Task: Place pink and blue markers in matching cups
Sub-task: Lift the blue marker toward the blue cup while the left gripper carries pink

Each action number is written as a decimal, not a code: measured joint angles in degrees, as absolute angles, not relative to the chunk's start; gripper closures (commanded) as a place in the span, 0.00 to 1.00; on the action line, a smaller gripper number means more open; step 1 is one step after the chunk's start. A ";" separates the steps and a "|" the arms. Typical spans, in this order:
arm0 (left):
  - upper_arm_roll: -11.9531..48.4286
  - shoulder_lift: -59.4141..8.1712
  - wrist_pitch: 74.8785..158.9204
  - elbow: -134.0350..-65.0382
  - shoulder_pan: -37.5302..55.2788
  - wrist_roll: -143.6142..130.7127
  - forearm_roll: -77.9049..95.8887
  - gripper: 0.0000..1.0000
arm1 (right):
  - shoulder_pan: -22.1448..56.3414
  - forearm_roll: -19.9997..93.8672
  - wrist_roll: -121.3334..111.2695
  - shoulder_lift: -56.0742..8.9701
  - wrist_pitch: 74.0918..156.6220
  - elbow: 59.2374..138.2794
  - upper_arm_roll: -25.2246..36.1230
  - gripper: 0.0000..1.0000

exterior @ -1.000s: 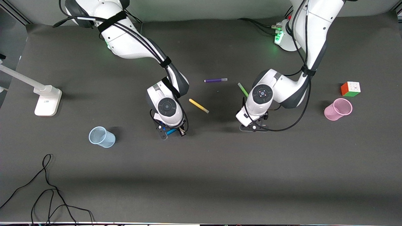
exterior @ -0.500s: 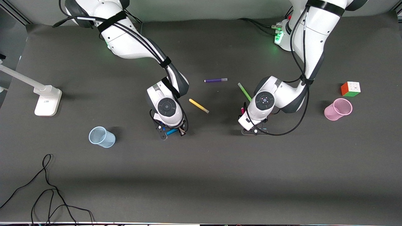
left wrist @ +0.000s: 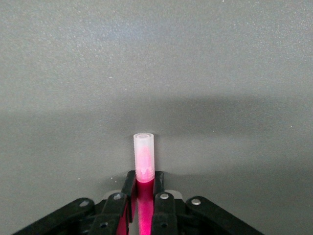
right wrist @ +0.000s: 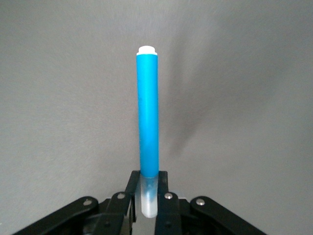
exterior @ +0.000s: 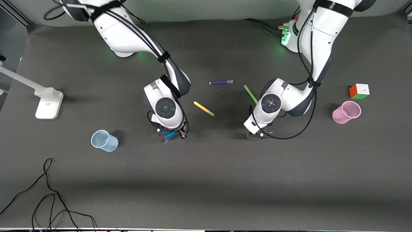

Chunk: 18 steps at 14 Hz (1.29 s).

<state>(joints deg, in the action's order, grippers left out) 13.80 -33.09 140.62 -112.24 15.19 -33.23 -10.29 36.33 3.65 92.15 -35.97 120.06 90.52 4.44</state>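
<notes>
My right gripper (exterior: pixel 170 134) is shut on the pale cap end of the blue marker (right wrist: pixel 147 117), which also shows as a blue bit under the hand in the front view (exterior: pixel 172 134). It is over the table between the pale blue cup (exterior: pixel 104 140) and the yellow pen. My left gripper (exterior: pixel 258 134) is shut on the pink marker (left wrist: pixel 144 156), whose pale cap sticks out past the fingertips (left wrist: pixel 129 182). The left hand hides that marker in the front view. The pink cup (exterior: pixel 346 111) stands toward the left arm's end of the table.
A yellow pen (exterior: pixel 203 109), a purple pen (exterior: pixel 221 82) and a green pen (exterior: pixel 249 92) lie between the two hands. A colour cube (exterior: pixel 359 91) sits by the pink cup. A white stand base (exterior: pixel 48 103) and a black cable (exterior: pixel 48 193) are at the right arm's end.
My right arm has shifted a little toward the pale blue cup with the blue marker. My left hand has settled slightly lower in the front view, and the pink marker no longer shows beside it.
</notes>
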 measured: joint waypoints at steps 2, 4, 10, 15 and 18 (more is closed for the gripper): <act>13.78 -32.47 140.51 -111.68 15.12 -33.17 -10.31 1.00 | 36.17 3.65 90.30 -33.10 112.86 87.77 5.05 0.84; 13.79 -29.90 137.33 -110.85 14.91 -32.64 -10.33 1.00 | 36.08 3.69 87.43 -30.42 105.32 84.26 6.15 0.84; 13.75 -15.64 107.73 -104.09 11.62 -17.90 -8.13 1.00 | 29.65 3.70 67.19 -24.31 90.74 78.56 7.07 0.84; 13.53 -7.50 95.98 -102.15 2.37 4.83 -5.53 1.00 | 19.97 3.65 38.65 -20.15 83.69 78.44 7.50 0.84; 13.40 -5.57 95.34 -102.69 -3.58 21.57 -4.94 1.00 | 15.81 3.66 20.03 -18.64 81.62 78.54 11.08 0.84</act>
<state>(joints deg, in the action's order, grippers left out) 13.40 -5.57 95.34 -102.69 -3.58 21.57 -4.94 15.81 3.66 20.03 -18.64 81.62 78.54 11.08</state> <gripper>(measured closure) 0.828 0.824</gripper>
